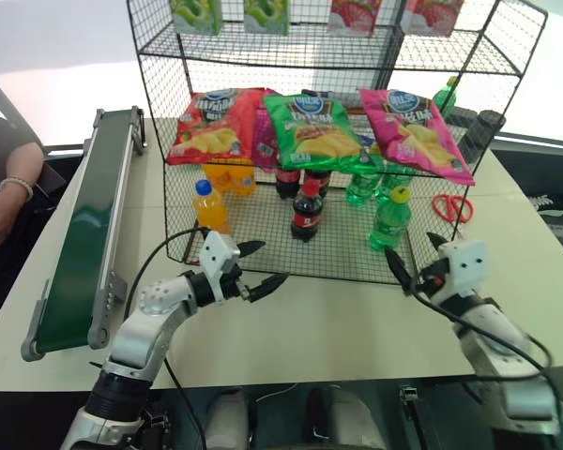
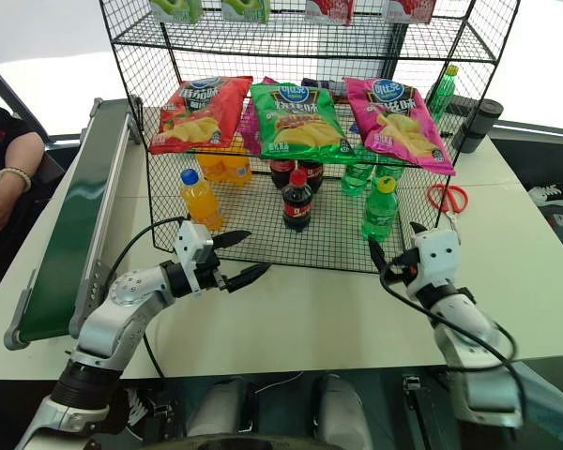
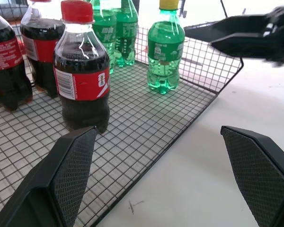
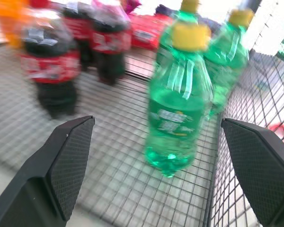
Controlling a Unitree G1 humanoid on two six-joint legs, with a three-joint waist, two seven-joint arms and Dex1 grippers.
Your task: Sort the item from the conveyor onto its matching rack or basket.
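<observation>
The green soda bottle (image 1: 390, 218) is stood upright, cap up, on the rack (image 1: 263, 234)'s bottom tier. It is seen at about eleven o'clock from the right end effector (image 1: 414, 265), apart from its spread, empty fingers. The left end effector (image 1: 263, 267) is likewise released.

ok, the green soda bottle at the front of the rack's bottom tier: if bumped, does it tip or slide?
The green bottle is tall and narrow, standing upright on the rack's wire grid, so it probably tips rather than slides. It looks full, so fairly heavy for its size. Once down, its round body would likely roll.
</observation>
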